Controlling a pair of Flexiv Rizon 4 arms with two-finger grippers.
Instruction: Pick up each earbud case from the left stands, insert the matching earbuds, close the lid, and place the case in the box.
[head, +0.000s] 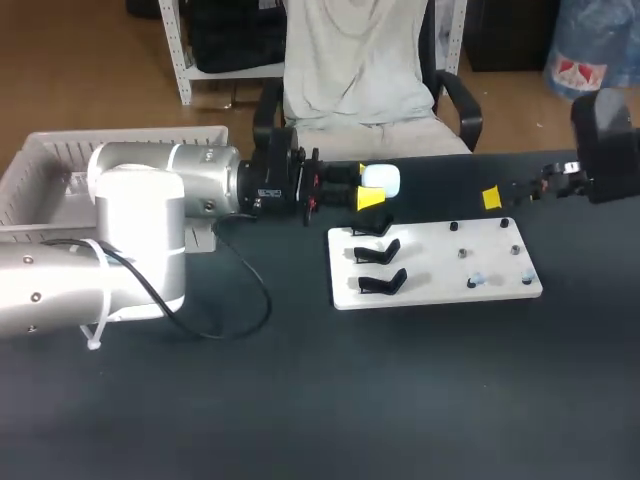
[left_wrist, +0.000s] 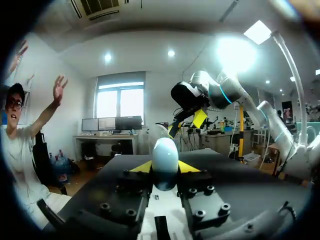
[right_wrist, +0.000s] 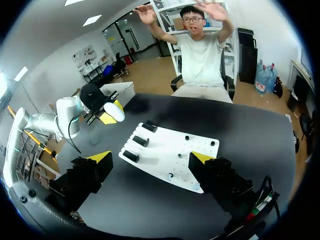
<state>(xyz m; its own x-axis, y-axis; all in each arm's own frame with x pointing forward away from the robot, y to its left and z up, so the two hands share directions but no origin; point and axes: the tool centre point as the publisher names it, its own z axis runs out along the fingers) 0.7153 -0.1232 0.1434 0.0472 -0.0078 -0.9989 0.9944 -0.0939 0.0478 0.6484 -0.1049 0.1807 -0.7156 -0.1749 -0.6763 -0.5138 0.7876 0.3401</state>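
The left gripper (head: 372, 190) grasps a case (head: 381, 180) held above the stands (head: 378, 255), all three bare. The right gripper (right_wrist: 151, 157) hangs spread open. Filling, closing and boxing seemingly remain.

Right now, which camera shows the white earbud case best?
The left wrist view: the earbud case is large and close, held in the left gripper. The head and right wrist views show the case small and far off.
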